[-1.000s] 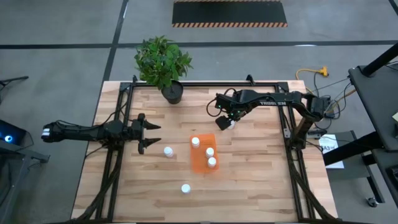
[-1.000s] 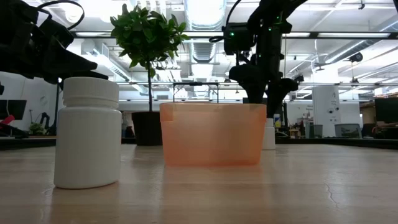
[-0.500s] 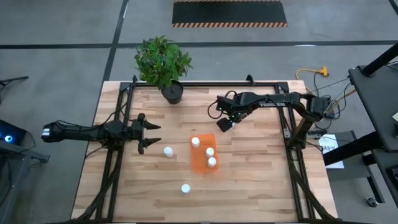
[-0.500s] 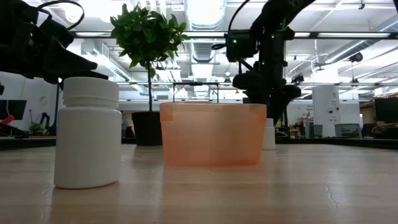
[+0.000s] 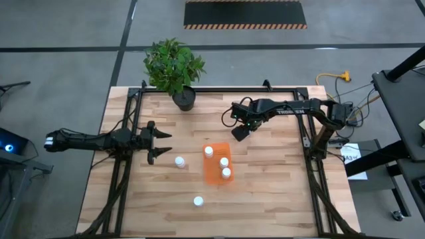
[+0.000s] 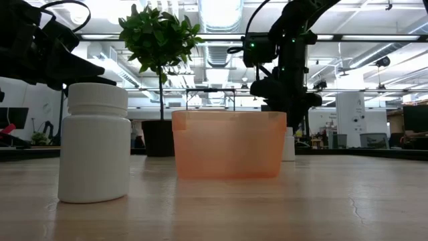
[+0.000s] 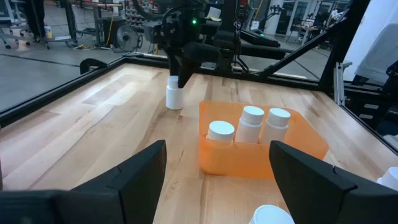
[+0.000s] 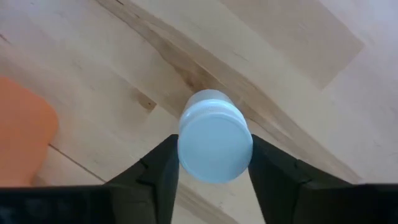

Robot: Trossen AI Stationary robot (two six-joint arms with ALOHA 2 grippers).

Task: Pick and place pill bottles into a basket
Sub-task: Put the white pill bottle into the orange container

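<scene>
Right gripper [image 8: 214, 177]: lowered over one upright pill bottle [image 8: 215, 144] on the table [image 5: 279, 179], just beyond the basket [image 5: 217, 171]; fingers pressed against the cap from both sides, gripping it. Basket: three bottles upright inside. Left gripper [image 5: 161, 143]: fingers spread wide, holding nothing, at the table's left side.

The wooden table [image 5: 279, 192] carries an orange basket [image 5: 214, 174], loose pill bottles [image 5: 179, 161] and a potted plant [image 5: 174, 68].

The high camera is looking straight down; the low one is sitting at table [image 5: 279, 199] level. Both are covering the basket [image 5: 217, 174].
</scene>
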